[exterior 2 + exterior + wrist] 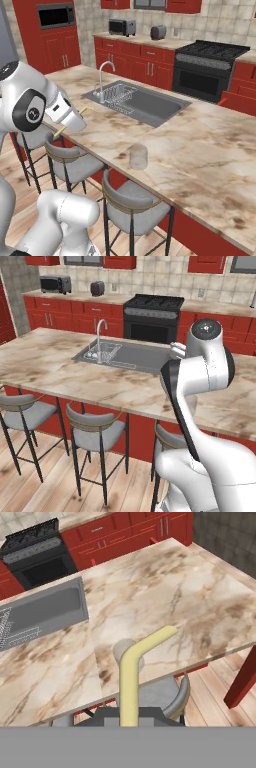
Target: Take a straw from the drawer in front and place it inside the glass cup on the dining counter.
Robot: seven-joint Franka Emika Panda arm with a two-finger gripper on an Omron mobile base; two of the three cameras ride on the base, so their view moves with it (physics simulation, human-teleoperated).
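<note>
My gripper (75, 120) is shut on the straw (86, 109), a thin pale yellow stick that pokes out on both sides of the hand. It hangs over the near edge of the dining counter (200, 145), left of the glass cup (138, 156) and higher than it. In the hand view the straw (131, 672) rises from the gripper (129, 714) and bends right, crossing the glass cup (120, 651), which stands near the edge of the dining counter (165, 597). A red drawer (239, 102) juts out beside the stove.
A steel sink (142, 105) with a faucet (102, 75) and a wire rack is set in the counter behind the cup. Grey bar stools (132, 207) stand under the counter's near edge. A black stove (152, 316) stands along the far wall.
</note>
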